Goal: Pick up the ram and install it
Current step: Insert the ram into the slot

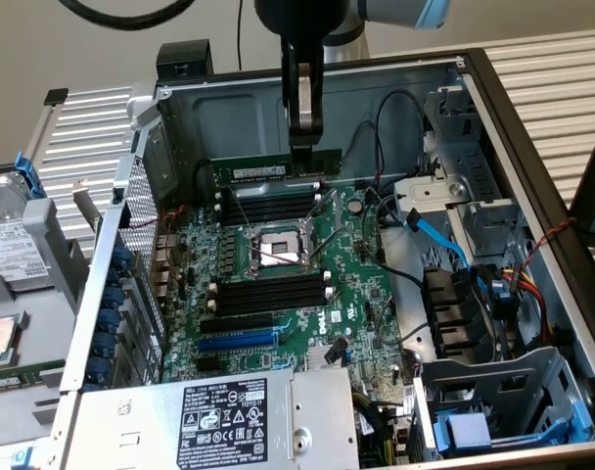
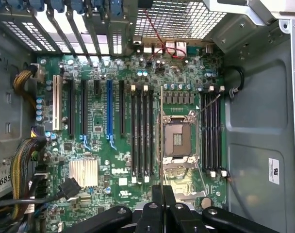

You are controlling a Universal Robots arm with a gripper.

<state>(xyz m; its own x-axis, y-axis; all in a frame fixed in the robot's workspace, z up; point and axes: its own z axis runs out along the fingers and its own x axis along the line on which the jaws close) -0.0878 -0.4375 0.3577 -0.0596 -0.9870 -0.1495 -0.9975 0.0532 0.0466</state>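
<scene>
Hanging level in the hand (image 1: 302, 149), ram (image 1: 258, 169) edge-down, parallel to slots (image 1: 273, 292)

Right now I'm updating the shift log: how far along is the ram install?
Done: the long, flat green circuit-board ram stick is picked up. In hand: the black gripper is shut on it, holding it above the green motherboard. Left: it is not yet seated; the long black plastic slots look empty.
</scene>
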